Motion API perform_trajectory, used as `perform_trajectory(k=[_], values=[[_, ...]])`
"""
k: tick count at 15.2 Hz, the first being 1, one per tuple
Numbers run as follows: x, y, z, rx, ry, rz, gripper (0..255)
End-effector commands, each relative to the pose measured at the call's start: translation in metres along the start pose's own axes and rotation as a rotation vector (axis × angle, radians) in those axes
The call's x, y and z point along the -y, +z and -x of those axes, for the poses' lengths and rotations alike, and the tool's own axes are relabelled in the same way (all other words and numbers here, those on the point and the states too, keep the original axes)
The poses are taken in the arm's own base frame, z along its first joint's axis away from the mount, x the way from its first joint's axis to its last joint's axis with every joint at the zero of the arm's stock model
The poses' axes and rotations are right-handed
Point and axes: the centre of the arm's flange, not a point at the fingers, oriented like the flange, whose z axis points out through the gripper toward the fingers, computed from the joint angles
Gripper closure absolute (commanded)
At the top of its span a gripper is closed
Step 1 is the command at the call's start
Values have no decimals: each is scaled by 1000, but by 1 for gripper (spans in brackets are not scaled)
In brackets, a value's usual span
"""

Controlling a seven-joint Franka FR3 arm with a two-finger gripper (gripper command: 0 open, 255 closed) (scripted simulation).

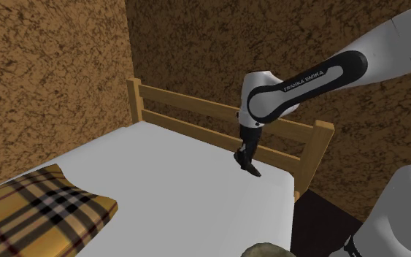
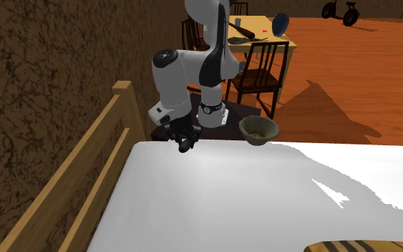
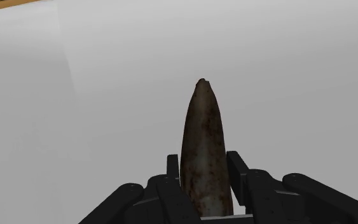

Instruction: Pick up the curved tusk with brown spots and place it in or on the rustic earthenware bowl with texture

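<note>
White bed (image 1: 167, 171) with a wooden frame (image 1: 196, 109) stood against mottled brown walls. Black fingers (image 3: 173, 167) were clamped on the dark, brown-spotted curved tusk (image 3: 203, 140) near the rail. Rough brown earthenware bowl (image 2: 258, 130) sat well apart at the bed's edge.

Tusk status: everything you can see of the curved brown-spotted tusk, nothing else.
The curved brown-spotted tusk is a long tapered horn shape, dull grey mottled with dark brown patches, narrowing to a blunt tip that points away from the all-black two-finger gripper. Its thick end sits between the fingers, which press against both sides, so it looks clasped. Behind it lies the plain white bed surface; whether it touches the sheet cannot be told.
</note>
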Motion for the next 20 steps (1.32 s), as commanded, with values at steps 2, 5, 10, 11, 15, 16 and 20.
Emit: perform_trajectory(k=[2, 5, 10, 11, 15, 16, 20], values=[[1, -16, 3, 0, 0, 0, 255], [2, -31, 5, 0, 0, 0, 255], [24, -42, 22, 0, 0, 0, 255], [35, -40, 30, 0, 0, 0, 255], [76, -34, 62, 0, 0, 0, 255], [86, -32, 70, 0, 0, 0, 255], [128, -26, 103, 0, 0, 0, 255]])
